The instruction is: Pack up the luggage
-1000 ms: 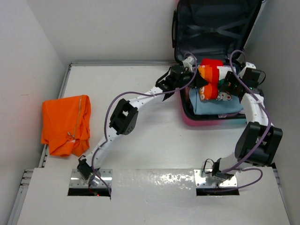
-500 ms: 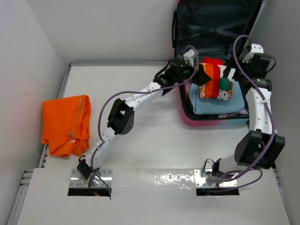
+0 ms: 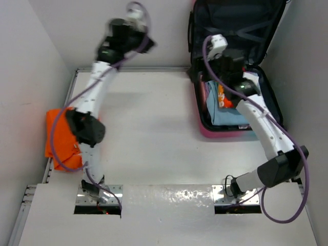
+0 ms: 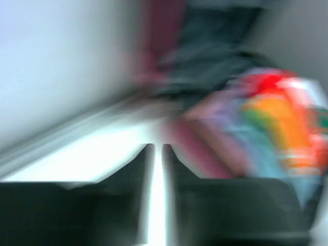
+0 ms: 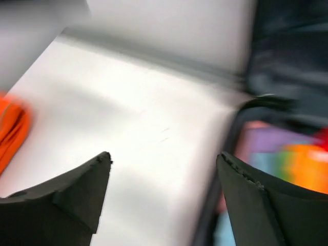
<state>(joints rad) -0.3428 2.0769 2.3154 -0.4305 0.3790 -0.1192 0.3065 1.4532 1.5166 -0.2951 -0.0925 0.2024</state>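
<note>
The luggage (image 3: pixel 225 132) lies open at the back right, its dark lid (image 3: pixel 241 25) leaning on the wall. A light blue cloth (image 3: pixel 230 117) and a colourful orange-red bundle (image 3: pixel 222 97) lie in its pink-rimmed base. My right gripper (image 5: pixel 164 156) is open and empty, hovering over the table just left of the luggage rim (image 5: pixel 230 143). My left gripper (image 4: pixel 158 146) is raised near the back wall, blurred by motion in the top view (image 3: pixel 134 28). Its jaws are together with only a thin slit and nothing between them. Its camera sees the luggage (image 4: pixel 215 56) and the bundle (image 4: pixel 279 113) smeared.
A folded orange garment (image 3: pixel 64 138) lies at the table's left edge, partly under the left arm, and shows at the left border of the right wrist view (image 5: pixel 10 128). White walls close off the back and both sides.
The left arm has swung fast from the luggage up to the back left. The right arm has crossed over the luggage to its left rim. The colourful bundle now lies in the base, let go.
</note>
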